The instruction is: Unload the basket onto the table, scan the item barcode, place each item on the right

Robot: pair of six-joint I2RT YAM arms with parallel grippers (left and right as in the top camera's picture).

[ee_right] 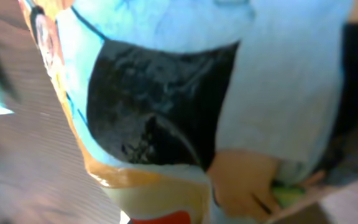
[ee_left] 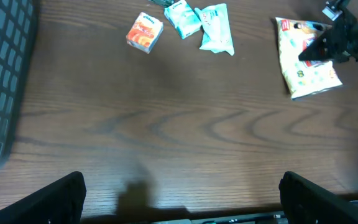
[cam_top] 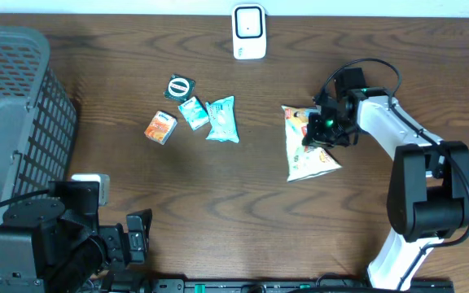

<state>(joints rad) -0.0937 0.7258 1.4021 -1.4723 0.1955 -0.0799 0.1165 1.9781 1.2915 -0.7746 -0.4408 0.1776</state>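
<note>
The item is a snack bag (cam_top: 312,163) printed in white, yellow and orange, lying right of the table's middle; it also shows in the left wrist view (ee_left: 306,78). My right gripper (cam_top: 320,130) is down on the bag's upper half and shut on its film. The right wrist view is filled by the bag's blurred print (ee_right: 166,37), and its own fingers cannot be made out there. The white barcode scanner (cam_top: 249,32) stands at the far edge, well apart from the bag. My left gripper (ee_left: 182,186) hangs open and empty over bare wood at the front left.
A grey mesh basket (cam_top: 15,122) takes up the left side. Left of the bag lie an orange box (cam_top: 160,128), a teal packet (cam_top: 221,119), a small blue packet (cam_top: 192,112) and a square dark green item (cam_top: 180,86).
</note>
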